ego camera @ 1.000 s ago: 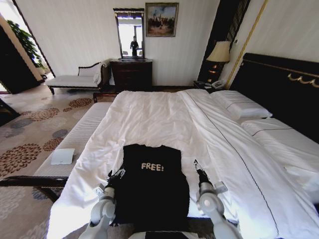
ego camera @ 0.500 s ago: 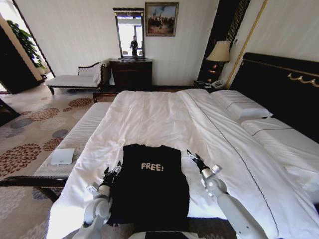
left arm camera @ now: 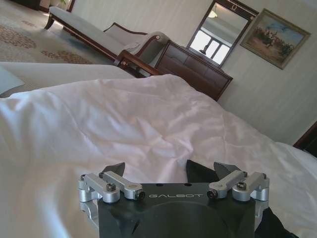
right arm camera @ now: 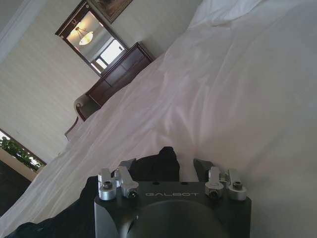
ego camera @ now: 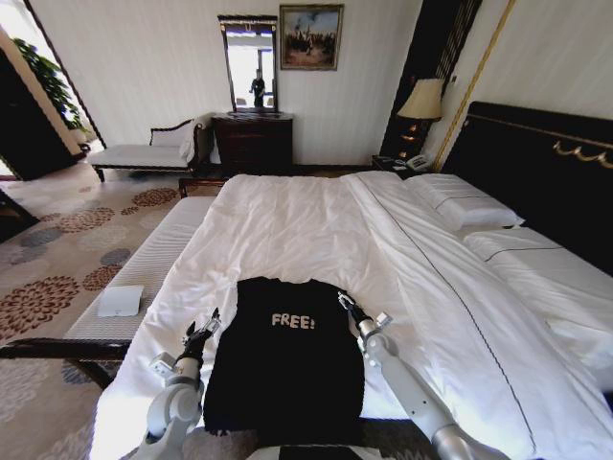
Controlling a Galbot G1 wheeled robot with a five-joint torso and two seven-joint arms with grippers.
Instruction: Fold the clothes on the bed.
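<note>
Black T-shirt (ego camera: 287,359) lies flat on white duvet (ego camera: 297,230) at bed's near side, 6 o'clock in head view. Left gripper (ego camera: 203,327) at 9 o'clock of shirt, right gripper (ego camera: 345,302) at its 2 o'clock corner, both w/ fingers spread, empty. Dresser (ego camera: 253,144), mirror (ego camera: 248,65) at 12.
</note>
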